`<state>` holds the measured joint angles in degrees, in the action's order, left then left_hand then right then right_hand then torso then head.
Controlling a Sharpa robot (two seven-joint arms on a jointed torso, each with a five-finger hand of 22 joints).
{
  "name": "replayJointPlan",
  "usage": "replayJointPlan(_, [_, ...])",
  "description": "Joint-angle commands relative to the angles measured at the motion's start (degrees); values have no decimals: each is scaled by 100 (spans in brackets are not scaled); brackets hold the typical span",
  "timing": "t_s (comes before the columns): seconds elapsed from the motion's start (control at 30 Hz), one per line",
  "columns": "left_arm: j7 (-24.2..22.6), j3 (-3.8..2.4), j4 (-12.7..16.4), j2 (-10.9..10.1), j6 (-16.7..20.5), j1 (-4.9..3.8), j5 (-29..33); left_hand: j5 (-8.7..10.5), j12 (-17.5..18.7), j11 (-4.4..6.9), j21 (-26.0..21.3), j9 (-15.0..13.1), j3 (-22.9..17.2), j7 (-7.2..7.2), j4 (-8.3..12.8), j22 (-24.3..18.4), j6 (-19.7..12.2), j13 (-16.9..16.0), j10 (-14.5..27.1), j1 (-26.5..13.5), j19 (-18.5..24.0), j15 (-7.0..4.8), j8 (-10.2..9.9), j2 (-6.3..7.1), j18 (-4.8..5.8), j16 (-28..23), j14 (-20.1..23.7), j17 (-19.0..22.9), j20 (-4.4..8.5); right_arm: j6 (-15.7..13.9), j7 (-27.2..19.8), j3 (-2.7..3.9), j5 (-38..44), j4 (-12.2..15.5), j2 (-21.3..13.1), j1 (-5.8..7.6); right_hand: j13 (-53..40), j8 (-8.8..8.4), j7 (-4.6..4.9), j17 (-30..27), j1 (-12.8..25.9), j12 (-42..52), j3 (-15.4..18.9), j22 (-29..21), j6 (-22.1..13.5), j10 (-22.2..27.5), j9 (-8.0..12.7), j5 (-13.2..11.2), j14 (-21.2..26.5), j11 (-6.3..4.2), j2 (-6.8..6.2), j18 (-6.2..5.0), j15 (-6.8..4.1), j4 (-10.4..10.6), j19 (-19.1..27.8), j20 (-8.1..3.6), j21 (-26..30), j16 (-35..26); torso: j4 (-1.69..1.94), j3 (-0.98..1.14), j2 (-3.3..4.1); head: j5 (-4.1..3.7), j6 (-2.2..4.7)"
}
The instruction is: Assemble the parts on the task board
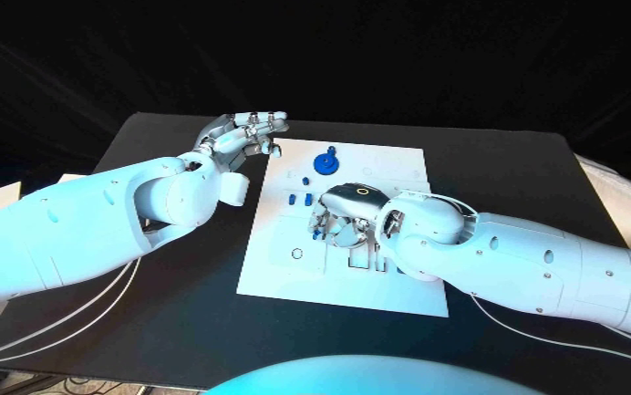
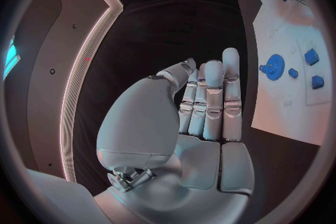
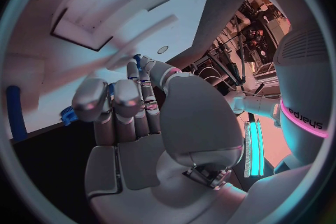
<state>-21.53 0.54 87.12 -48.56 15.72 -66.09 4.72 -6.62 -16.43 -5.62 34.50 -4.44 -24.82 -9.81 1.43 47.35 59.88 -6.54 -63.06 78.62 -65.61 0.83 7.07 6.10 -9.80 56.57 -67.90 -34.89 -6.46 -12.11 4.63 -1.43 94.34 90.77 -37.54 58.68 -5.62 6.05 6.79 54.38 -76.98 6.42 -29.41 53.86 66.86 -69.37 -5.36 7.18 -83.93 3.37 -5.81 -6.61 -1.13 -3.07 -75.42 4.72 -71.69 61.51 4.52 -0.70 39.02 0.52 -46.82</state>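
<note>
The white task board (image 1: pixel 345 272) lies in the middle of the black table. A blue gear (image 1: pixel 326 160) stands near its far edge, with small blue parts (image 1: pixel 292 199) just in front of it. My right hand (image 1: pixel 345 217) hangs over the board's middle with its fingers curled down. In the right wrist view these fingers (image 3: pixel 129 98) close round a small blue part (image 3: pixel 137 60), of which little shows. My left hand (image 1: pixel 243 135) hovers flat beside the board's far left corner and holds nothing. The left wrist view shows the gear (image 2: pixel 274 64) and blue parts (image 2: pixel 311 56) beyond the straight fingers (image 2: pixel 213 101).
Bare black table (image 1: pixel 500 162) surrounds the board on all sides. Printed outlines and slots (image 1: pixel 297 253) mark the board's near half. In the right wrist view, further blue parts (image 3: pixel 68 115) lie on the board (image 3: pixel 42 84) beside my hand.
</note>
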Motion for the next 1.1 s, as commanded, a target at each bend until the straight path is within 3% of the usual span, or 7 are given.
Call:
replayJointPlan(0.03, [-16,-3,10,9,-93,0,16,-11,-26,0,-27,5,33,1,-14,-5,-50,-5,59,14,-41,7,30,-45,-62,-30,28,4,-13,324,182,-15,297,-14,14,-15,7,15,43,0,21,-35,2,-1,11,-29,-7,21,-128,17,60,-6,-25,-15,-20,-9,-20,15,4,-2,-1,-1,-8])
replayJointPlan(0.27, [-9,-3,14,-3,-118,0,16,-11,-33,-2,-33,7,40,-1,-12,-9,-57,-6,73,13,-41,9,31,-46,-62,-34,36,17,-15,303,289,-30,431,-47,63,-24,28,-4,50,-14,59,-64,26,-20,-17,-10,-5,17,-122,27,41,-9,-16,-12,-10,-2,-13,10,6,-1,-3,1,-28])
replayJointPlan(0.47, [-4,-3,18,-11,-124,0,16,-11,-33,-2,-33,7,40,-1,-12,-9,-57,-6,73,13,-41,9,31,-46,-62,-34,36,17,-15,225,368,-38,488,-52,85,-34,90,-108,114,0,141,-165,47,-40,-192,126,29,13,-115,87,-8,-10,28,-4,7,33,-6,36,3,-3,-4,8,-28])
replayJointPlan(0.67, [2,-3,16,-17,-122,0,16,-11,-33,-2,-33,7,40,-1,-12,-9,-57,-6,73,13,-41,9,31,-46,-62,-34,36,17,-15,91,406,-42,518,-26,60,-38,190,-251,188,-55,240,-273,100,-341,-538,567,106,22,-75,194,-150,-64,122,-13,163,102,159,6,0,-1,-4,7,-27])
replayJointPlan(0.9, [8,-3,14,-24,-121,0,16,-10,-39,-4,-38,8,47,-1,-12,-12,-61,-7,83,11,-41,11,32,-46,-61,-33,39,19,-16,-204,344,-42,565,87,-29,-44,180,-241,223,-84,282,-186,215,-466,-759,762,138,122,-44,236,-278,-90,152,-46,234,135,237,-5,1,2,-1,3,-23])
replayJointPlan(1.1, [12,-3,4,-28,-123,0,16,-10,-39,-4,-38,8,47,-1,-12,-12,-61,-7,83,11,-41,11,32,-46,-61,-33,39,19,-16,-569,279,-33,581,299,-216,-45,174,-214,222,-90,292,-142,265,-473,-736,793,126,154,-42,235,-293,-92,151,-49,235,139,242,-2,-6,5,-5,-10,-19])
